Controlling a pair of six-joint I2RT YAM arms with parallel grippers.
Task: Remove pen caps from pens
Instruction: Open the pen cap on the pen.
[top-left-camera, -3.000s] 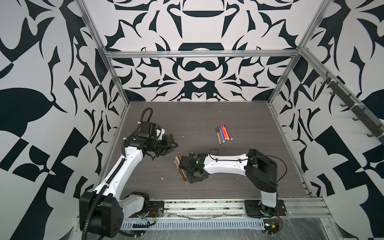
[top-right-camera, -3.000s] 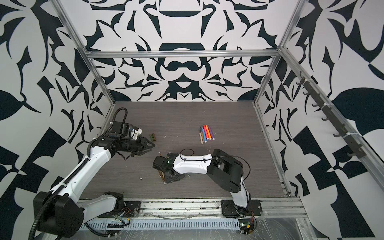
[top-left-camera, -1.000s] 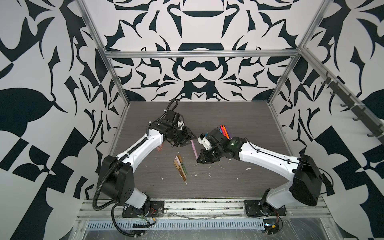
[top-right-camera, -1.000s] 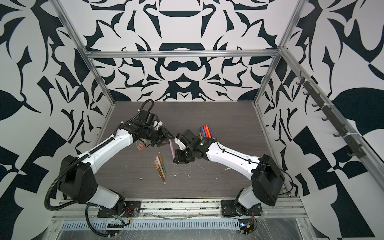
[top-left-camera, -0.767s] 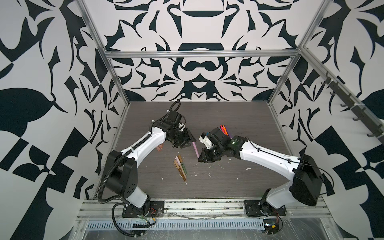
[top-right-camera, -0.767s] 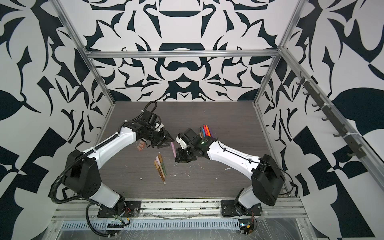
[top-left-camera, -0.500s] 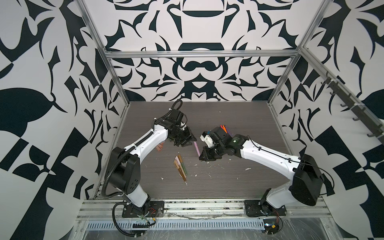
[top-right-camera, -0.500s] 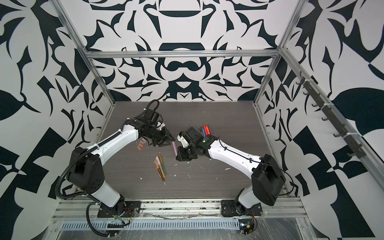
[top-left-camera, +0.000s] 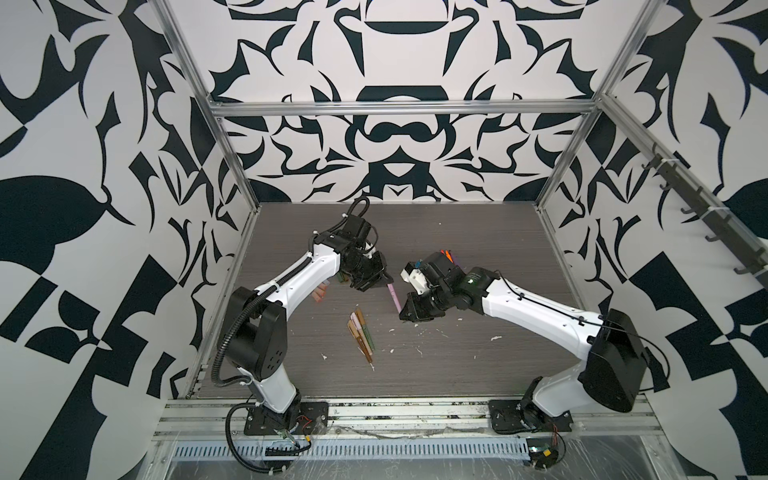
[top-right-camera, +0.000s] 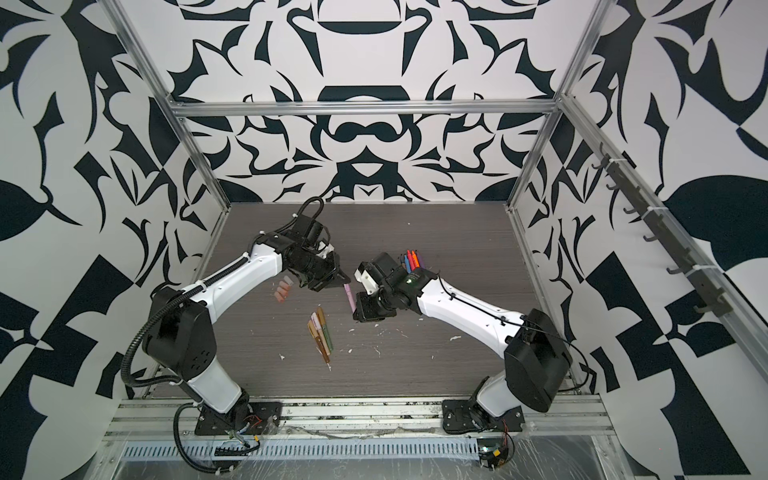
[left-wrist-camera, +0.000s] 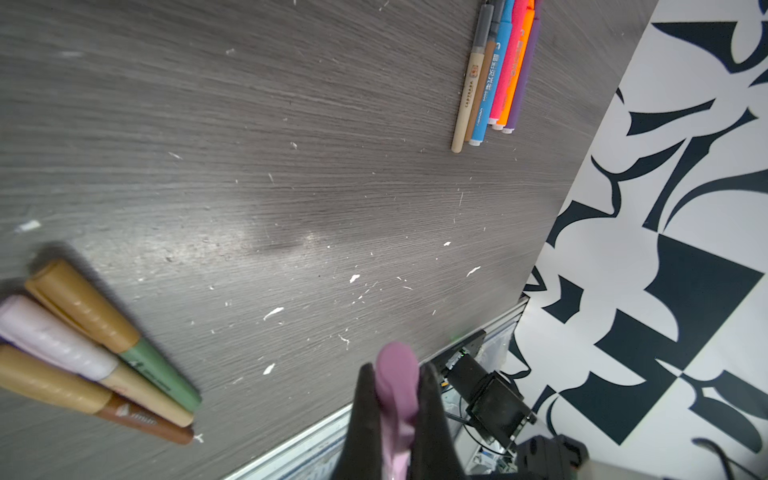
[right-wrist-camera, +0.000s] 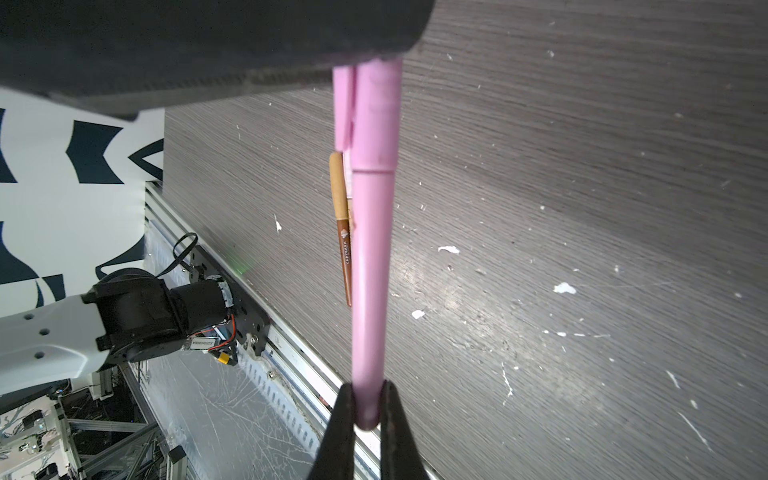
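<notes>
**Colours and patterns in the work cell.**
Pink slim plastic pen (right-wrist-camera: 370, 249); dark grey wood-grain tabletop (top-left-camera: 478, 232), flecked white; black-and-white leaf-patterned wall panels (top-left-camera: 395, 62); row of slim markers (left-wrist-camera: 492, 83) in tan, blue, red-pink, orange, purple; salmon stubby plastic caps (top-right-camera: 281, 291).

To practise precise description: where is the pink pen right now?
In both top views the pink pen hangs above the table's middle, its cap end in the left pincer and its barrel end in the right pincer, near the capped pens.
</notes>
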